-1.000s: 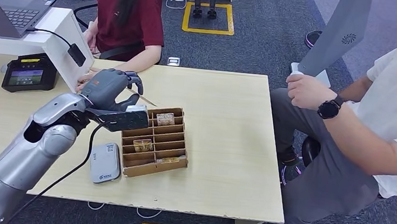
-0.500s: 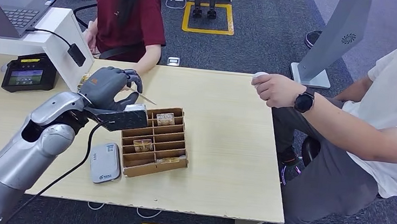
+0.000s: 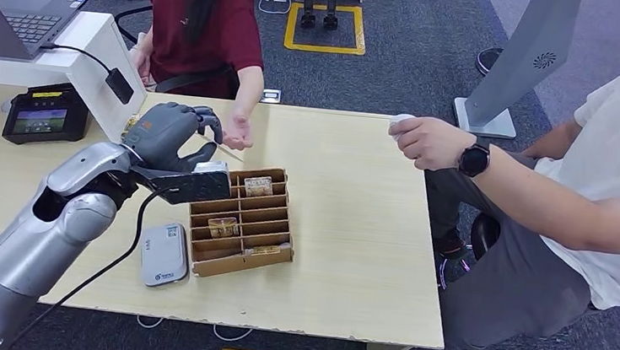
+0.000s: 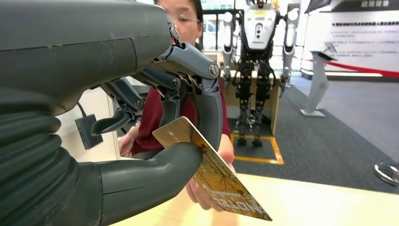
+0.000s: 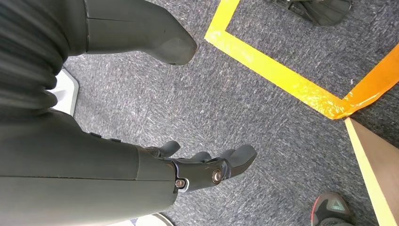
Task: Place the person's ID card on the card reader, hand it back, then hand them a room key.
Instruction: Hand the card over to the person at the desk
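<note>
My left hand (image 3: 173, 133) is raised over the far-left part of the table, beside the wooden key box (image 3: 243, 220). It pinches a gold room key card (image 4: 211, 179) between the thumb (image 4: 150, 169) and the fingers; in the head view the card (image 3: 224, 151) is a thin edge pointing right and toward the front edge, away from the person in the maroon shirt. That person's open hand (image 3: 238, 131) is held palm-up just on the far side of the card tip, close to it. The grey card reader (image 3: 164, 254) lies flat near the front edge. My right hand (image 5: 207, 169) hangs over the carpet, fingers apart, holding nothing.
A black payment terminal (image 3: 41, 118) and a laptop (image 3: 20, 18) on a white stand sit at the far left. A second person in a white shirt sits at the right, their fist (image 3: 424, 141) over the table's far right corner. The box holds several more cards.
The person in maroon has lifted a forearm and brought an open hand up to the card. The person at the right moved a fist leftward over the table corner. My left hand barely moved.
</note>
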Available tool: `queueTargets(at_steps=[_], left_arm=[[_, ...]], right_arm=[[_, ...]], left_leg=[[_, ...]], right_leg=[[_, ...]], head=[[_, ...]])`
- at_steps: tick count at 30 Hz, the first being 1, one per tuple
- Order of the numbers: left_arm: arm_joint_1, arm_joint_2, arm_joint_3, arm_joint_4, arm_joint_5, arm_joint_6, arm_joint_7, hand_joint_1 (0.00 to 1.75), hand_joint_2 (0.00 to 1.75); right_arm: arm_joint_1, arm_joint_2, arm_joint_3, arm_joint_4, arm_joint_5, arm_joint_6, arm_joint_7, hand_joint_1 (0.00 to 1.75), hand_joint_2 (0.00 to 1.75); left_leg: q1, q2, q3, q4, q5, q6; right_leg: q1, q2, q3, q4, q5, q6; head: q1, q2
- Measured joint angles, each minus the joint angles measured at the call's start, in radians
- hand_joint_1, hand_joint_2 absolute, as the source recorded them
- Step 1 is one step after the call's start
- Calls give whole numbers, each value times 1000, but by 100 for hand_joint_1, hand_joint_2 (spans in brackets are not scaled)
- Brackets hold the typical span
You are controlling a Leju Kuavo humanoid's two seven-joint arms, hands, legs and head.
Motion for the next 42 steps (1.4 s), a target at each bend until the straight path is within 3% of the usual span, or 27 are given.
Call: queueTargets(at_steps=[4,7,19,36,40,42], left_arm=[[-60,-24,23,90,-259,132,209,175,175],[-108,-55,62,174,-365,190,259,175,175],[-121,-110,120,247,-415,177,277,175,175],[-120,-118,128,268,-421,172,268,174,175],[-120,-118,128,268,-421,169,259,2,175],[-117,-118,130,268,-418,174,255,0,175]], right_arm=[[1,0,-1,-12,0,10,8,0,175],[2,0,-1,-23,-2,12,17,0,175],[3,0,-1,-32,-5,12,20,0,175],[4,0,-1,-32,-7,12,20,0,175],[4,0,-1,-33,-8,12,20,0,175],[5,0,-1,-34,-8,12,20,0,175]], left_leg=[[0,0,0,0,0,0],[0,0,0,0,1,0],[0,0,-1,0,1,0],[0,0,-1,0,1,0],[0,0,-1,0,1,1],[0,0,-1,0,1,1]], right_leg=[[0,0,0,0,0,0],[0,0,0,0,1,0],[0,1,0,0,0,0],[0,1,0,0,1,0],[0,1,0,0,1,0],[0,1,0,0,1,0]], head=[[1,0],[0,0],[1,0],[1,0],[1,0],[0,0]])
